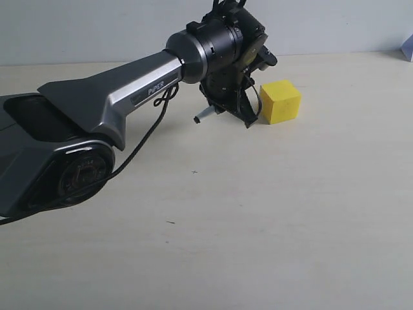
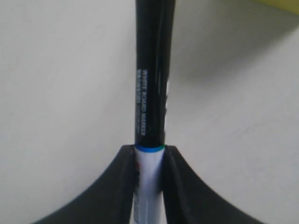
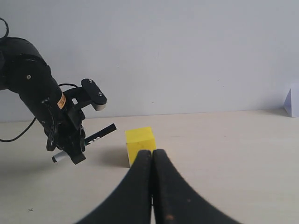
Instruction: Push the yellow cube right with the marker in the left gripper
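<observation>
My left gripper [image 1: 232, 111] hangs low over the table just left of the yellow cube [image 1: 281, 101]. It is shut on the marker [image 2: 150, 93], whose white barrel sits between the jaws while the black cap sticks out ahead. In the right wrist view the marker [image 3: 100, 134] points its black cap at the yellow cube [image 3: 139, 140], with a small gap between tip and cube. The marker's other end [image 1: 201, 117] pokes out on the far side of the gripper. A yellow sliver of the cube [image 2: 280, 5] shows in the left wrist view. My right gripper [image 3: 153, 152] is shut and empty, well above the table in front of the cube.
A loose black cable [image 1: 151, 126] hangs from the left arm [image 1: 116, 97]. A pale object [image 3: 292, 102] stands at the table's far right by the wall. The pale tabletop [image 1: 258, 226] stretches out to the right of the cube.
</observation>
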`<state>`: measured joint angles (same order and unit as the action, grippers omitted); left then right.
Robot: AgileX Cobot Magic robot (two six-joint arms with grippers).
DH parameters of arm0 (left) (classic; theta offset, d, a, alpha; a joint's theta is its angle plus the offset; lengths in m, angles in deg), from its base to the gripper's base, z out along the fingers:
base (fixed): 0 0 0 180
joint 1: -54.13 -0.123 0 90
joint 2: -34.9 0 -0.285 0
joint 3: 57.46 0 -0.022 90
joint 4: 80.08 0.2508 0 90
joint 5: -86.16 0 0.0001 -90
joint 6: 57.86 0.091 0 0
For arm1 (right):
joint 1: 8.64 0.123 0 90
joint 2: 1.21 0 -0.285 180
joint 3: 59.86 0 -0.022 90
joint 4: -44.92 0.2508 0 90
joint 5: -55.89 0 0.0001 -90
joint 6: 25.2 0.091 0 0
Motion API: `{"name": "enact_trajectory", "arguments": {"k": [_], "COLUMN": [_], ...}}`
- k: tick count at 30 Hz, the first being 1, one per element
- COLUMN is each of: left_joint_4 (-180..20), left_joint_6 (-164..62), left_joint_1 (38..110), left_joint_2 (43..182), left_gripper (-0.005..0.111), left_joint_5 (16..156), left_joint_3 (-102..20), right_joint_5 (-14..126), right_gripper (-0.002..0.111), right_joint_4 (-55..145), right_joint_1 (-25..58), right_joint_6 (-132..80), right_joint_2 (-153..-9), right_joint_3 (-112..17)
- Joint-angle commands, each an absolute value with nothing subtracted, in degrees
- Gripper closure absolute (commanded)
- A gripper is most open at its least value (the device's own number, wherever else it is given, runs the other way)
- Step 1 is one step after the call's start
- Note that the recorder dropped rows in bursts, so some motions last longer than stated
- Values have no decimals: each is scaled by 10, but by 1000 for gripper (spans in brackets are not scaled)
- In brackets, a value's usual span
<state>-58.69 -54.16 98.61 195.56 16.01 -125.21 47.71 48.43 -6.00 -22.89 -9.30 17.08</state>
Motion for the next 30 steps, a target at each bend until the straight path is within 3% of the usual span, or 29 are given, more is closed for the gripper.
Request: {"name": "enact_trajectory", "arguments": {"k": [1, 30], "left_joint_4": [-599, -739], "left_joint_6": [-541, -630], "left_joint_1": [988, 969], "left_joint_2": [1948, 1950], "left_gripper": [107, 107], "left_joint_5": [162, 162], "left_joint_3": [-1256, -1249], "right_joint_5": [482, 482], "right_gripper": [108, 108], "right_joint_4": [484, 484], "right_joint_1": [-60, -60], "right_joint_6": [-230, -230], "right_joint_2": [-90, -90], "right_joint_3": [174, 174]}}
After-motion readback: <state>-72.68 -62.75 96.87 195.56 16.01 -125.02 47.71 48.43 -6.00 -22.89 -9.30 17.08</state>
